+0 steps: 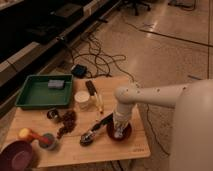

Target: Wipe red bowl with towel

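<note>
Red bowl [120,133]: small, round, upright on the wooden table's 4 o'clock part. Gripper [119,132], fingers closed, points down into it, covering most of the inside. Towel not discernible.

Dim, warm, orange-tinted throughout; soft and blurred everywhere, edges smeared; brightest on the floor [165,45] at upper right and the arm [150,95]; shelves [30,30] at upper left sunk in shadow; pincer [119,133] lost in murk over the red bowl [120,131].

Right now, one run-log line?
step: wiping | gripper: shut, down in red bowl | towel: not visible | bowl: table front right
</note>
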`<state>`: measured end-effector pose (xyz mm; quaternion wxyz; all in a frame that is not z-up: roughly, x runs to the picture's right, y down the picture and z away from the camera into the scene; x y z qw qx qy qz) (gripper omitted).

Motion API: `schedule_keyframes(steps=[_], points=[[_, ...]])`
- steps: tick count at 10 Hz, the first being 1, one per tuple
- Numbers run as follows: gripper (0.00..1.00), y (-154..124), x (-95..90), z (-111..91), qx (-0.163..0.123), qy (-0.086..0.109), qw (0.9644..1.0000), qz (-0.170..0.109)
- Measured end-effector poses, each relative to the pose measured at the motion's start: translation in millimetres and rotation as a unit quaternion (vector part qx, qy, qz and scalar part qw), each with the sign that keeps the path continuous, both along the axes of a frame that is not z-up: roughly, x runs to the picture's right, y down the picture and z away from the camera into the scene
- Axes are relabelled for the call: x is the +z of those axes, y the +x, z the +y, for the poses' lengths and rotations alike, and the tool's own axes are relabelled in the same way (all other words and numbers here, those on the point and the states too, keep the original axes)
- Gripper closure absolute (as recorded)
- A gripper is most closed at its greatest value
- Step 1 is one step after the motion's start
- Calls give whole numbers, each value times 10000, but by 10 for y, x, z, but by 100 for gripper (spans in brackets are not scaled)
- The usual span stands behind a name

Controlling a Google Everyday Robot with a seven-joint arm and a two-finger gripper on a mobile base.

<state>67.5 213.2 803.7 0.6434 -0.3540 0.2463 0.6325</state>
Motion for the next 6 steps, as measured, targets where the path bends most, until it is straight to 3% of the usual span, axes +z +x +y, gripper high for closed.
schedule_keyframes(steps=[3,6], points=[[100,-244,-65,-6,-129,14,9997,-209],[100,-401,-263,91,-324,-48,9990,-298]])
